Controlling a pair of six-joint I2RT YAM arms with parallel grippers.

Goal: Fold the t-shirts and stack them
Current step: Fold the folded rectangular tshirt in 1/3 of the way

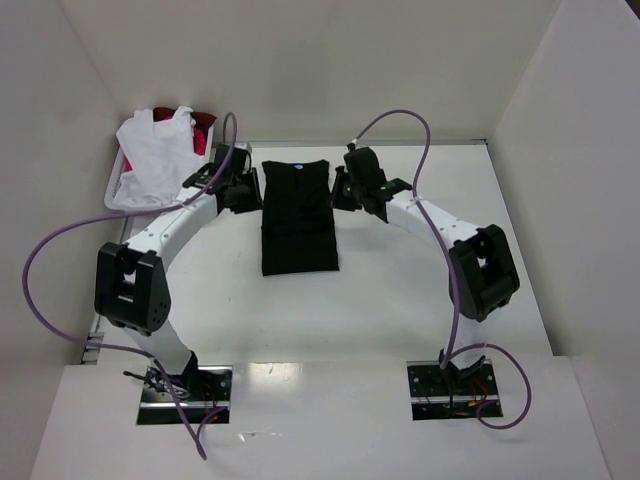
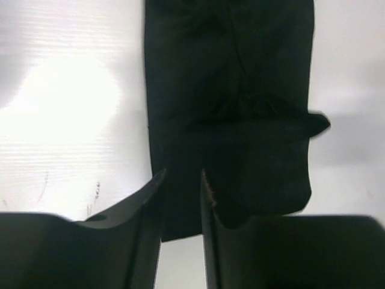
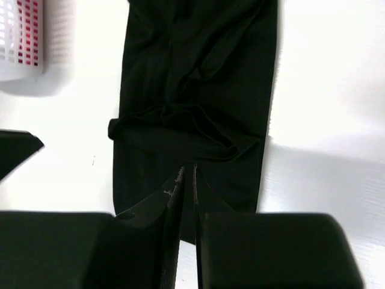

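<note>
The black t-shirt (image 1: 298, 215) lies on the table as a long narrow folded strip, with its light-blue neck label (image 1: 300, 167) at the far end. It runs down the middle of the left wrist view (image 2: 228, 90) and the right wrist view (image 3: 192, 78). My left gripper (image 1: 243, 190) hovers at the strip's far left edge. Its jaws (image 2: 181, 174) stand a little apart over the cloth, with nothing between them. My right gripper (image 1: 345, 190) is at the far right edge, with its jaws (image 3: 187, 168) nearly together and empty. A white t-shirt (image 1: 155, 150) and a red one (image 1: 205, 120) lie in the basket.
A white basket (image 1: 115, 190) stands at the far left against the wall, and its mesh corner shows in the right wrist view (image 3: 21, 36). White walls enclose the table (image 1: 400, 300) on the left, back and right. Purple cables loop over both arms.
</note>
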